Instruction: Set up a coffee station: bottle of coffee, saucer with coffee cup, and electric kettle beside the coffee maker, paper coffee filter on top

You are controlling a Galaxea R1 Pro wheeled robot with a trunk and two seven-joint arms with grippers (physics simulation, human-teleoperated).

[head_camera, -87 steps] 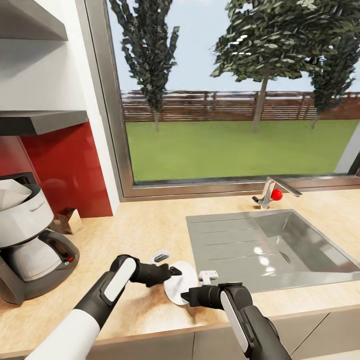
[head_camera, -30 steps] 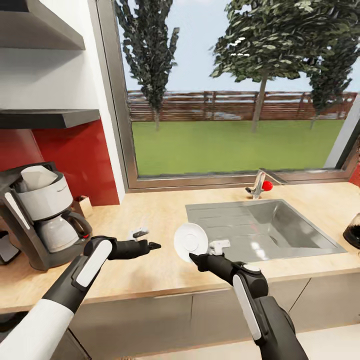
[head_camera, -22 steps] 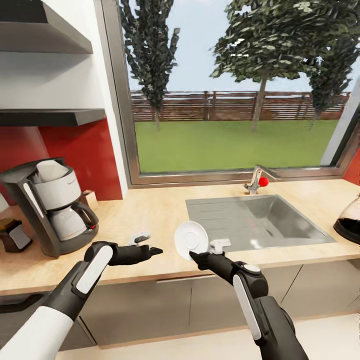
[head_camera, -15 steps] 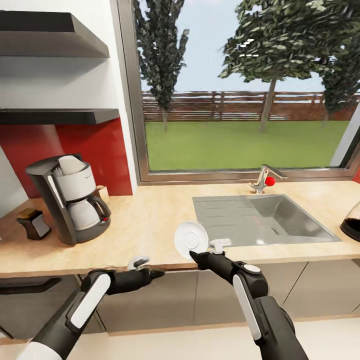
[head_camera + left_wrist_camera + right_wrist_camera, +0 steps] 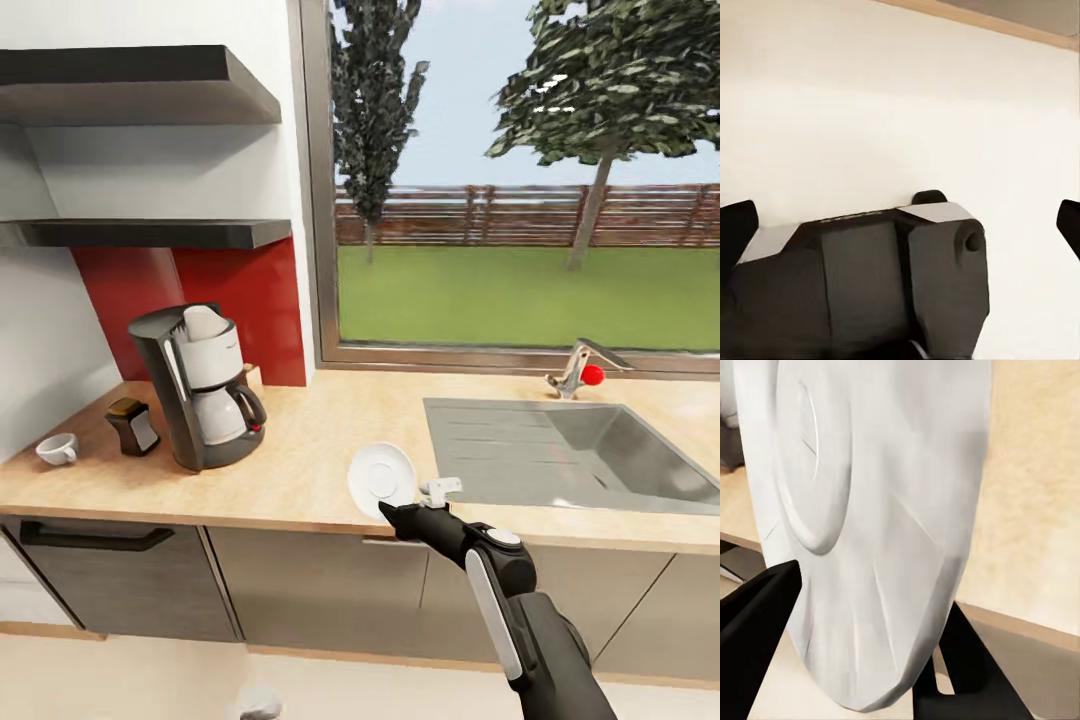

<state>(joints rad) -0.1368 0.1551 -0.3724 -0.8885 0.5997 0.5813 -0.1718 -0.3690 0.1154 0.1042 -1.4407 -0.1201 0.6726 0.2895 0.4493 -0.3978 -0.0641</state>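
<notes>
— Saucer [image 5: 381,477] front and centre — who has it?

— The right gripper [image 5: 392,510] pinches the white dish by its lower edge and holds it on edge, above the near lip of the wooden countertop [image 5: 300,470]. In the right wrist view the saucer [image 5: 862,525] stands between the two dark fingers [image 5: 757,637], which press its rim.

— And the rest of the station?

— The coffee maker [image 5: 203,385] stands far left on the counter, a white paper filter [image 5: 205,322] in its top. Just left of it sits a small dark bottle of coffee [image 5: 133,426], and further left a white coffee cup [image 5: 58,449], near the wall. The steel sink [image 5: 575,455] lies to the right, its tap [image 5: 578,366] under the window.

— The left gripper?

— Its wrist view shows dark fingertips [image 5: 736,229] set wide apart over pale floor — open, holding nothing.
</notes>
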